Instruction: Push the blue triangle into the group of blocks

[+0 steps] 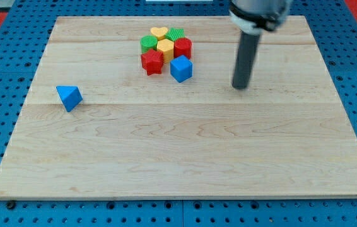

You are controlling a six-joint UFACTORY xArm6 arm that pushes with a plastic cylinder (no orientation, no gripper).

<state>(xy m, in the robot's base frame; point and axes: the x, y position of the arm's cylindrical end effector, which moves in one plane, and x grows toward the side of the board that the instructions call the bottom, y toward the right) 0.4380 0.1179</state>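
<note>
The blue triangle (69,97) lies alone on the wooden board (185,151) at the view's left. The group of blocks sits near the view's top centre: a yellow heart (159,33), a green block (176,34), a green block (147,44), a yellow block (164,48), a red block (183,47), a red star (152,62) and a blue cube (181,69). My tip (240,87) stands on the board to the right of the group, about a block's width times three from the blue cube, and far right of the blue triangle.
The board lies on a blue perforated base (2,94) that surrounds it on all sides. The arm's dark body (258,11) enters from the view's top above the rod.
</note>
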